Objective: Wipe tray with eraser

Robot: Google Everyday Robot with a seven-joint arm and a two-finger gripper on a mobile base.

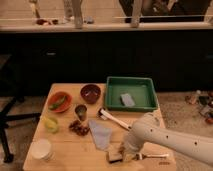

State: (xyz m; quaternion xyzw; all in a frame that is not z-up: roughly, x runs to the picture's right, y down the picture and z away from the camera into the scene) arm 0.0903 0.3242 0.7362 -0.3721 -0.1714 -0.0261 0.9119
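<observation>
The green tray (131, 80) sits at the table's far right, with a small grey-blue pad (127, 99) lying inside it. The eraser (115, 157), a small block with a dark top and pale body, lies near the table's front edge, right of centre. My gripper (121, 150) is low over the table, directly at the eraser's right side and touching or almost touching it. The white arm (167, 141) reaches in from the lower right and hides the table behind the gripper. The gripper is well in front of the tray.
A blue-grey cloth (100, 134) lies left of the gripper, a fork (156, 156) to its right and a white-handled tool (114, 119) behind it. A dark red bowl (91, 92), orange bowl (59, 101), metal cup (80, 111), yellow-green item (50, 123) and white cup (41, 148) stand on the left.
</observation>
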